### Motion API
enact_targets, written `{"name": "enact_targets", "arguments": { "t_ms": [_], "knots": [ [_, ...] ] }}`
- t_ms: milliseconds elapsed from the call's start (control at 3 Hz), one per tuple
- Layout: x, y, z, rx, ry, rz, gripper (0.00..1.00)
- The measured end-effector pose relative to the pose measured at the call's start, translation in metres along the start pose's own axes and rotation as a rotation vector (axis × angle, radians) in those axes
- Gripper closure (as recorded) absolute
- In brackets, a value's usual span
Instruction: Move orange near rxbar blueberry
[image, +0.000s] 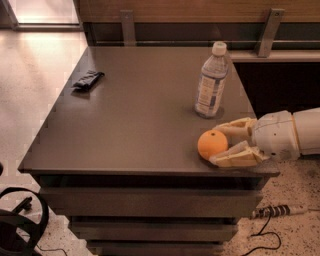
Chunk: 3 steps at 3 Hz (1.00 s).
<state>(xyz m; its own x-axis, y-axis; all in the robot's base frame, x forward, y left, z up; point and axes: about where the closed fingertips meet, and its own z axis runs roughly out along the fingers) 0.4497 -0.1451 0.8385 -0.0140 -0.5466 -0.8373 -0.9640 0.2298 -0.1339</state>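
Note:
The orange (210, 143) rests on the dark table (140, 115) near its front right corner. My gripper (217, 146) reaches in from the right and straddles the orange. One cream finger (236, 128) lies behind the fruit and the other lies in front of it, both closing on it. The rxbar blueberry (88, 79), a dark flat packet, lies at the far left of the table, well away from the orange and the gripper.
A clear water bottle (211, 82) with a white cap stands upright just behind the orange and the gripper. A wooden wall with metal brackets runs behind the table. Cables (270, 215) and a dark wheel (20, 232) lie on the floor.

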Motion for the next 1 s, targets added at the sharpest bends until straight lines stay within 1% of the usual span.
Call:
{"name": "enact_targets", "arguments": {
  "t_ms": [333,667,1000],
  "knots": [
    [-0.001,0.0004,0.0011,-0.002,0.001,-0.001,0.87],
    [-0.0023,0.001,0.0024,-0.005,0.001,-0.003,1.0],
    [-0.0023,0.001,0.0024,-0.005,0.001,-0.003,1.0]
  ]
}}
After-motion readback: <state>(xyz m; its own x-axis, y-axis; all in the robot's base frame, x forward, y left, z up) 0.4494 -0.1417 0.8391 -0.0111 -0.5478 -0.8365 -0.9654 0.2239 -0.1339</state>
